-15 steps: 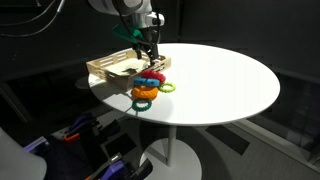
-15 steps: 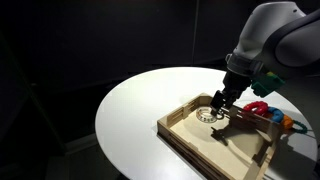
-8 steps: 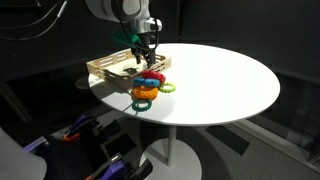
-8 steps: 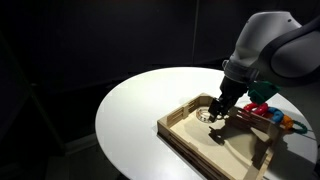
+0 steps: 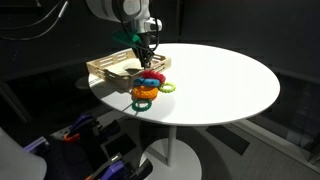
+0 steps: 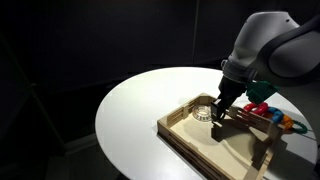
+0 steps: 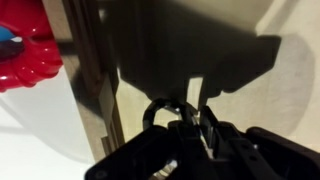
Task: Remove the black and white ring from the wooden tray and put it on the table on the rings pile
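Jaws: fingers of the gripper (image 7: 188, 120) straddle the near band of the black and white ring (image 7: 157, 108) in the wrist view; too dark to tell whether pinched shut on it or only around it.
Ring position: flat on the floor of the wooden tray (image 6: 190, 142), near one end, close to a side wall (image 7: 92, 80).
Risk, grip: thin band held off-centre; likely to swing or slip out on lifting if the pinch is shallow.
Risk, wall: low wall stands between ring and pile; a dangling ring could catch there on a low lift and drag the tray.
Risk, pile: rings pile (image 5: 148, 88) just beside the tray on the table (image 5: 225, 85), loosely stacked; a high release could bounce or roll away, a low approach could knock the stack.
Arm pose: reaching steeply down into the tray, wrist near vertical, fingertips at floor level.
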Tool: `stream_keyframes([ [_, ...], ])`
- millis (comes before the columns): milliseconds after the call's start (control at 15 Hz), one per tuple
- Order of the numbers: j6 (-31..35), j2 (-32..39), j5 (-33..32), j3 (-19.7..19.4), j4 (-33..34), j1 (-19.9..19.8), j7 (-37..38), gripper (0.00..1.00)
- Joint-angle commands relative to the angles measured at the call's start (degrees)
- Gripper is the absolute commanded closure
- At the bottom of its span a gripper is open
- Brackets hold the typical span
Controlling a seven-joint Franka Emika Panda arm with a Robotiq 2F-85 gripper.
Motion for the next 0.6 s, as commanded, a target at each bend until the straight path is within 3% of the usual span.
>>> stream_keyframes([
  [0,0.2,0.4,0.7,0.0,1.0,-0.1,-0.2,0.6],
  [133,0.2,0.4,0.7,0.1,1.1,-0.1,-0.2,0.49],
  [400,0.4,0.4,0.2,-0.2,1.1,0.0,0.0,0.16],
  [533,0.8,0.7,-0.7,-0.6,1.0,0.2,0.4,0.13],
])
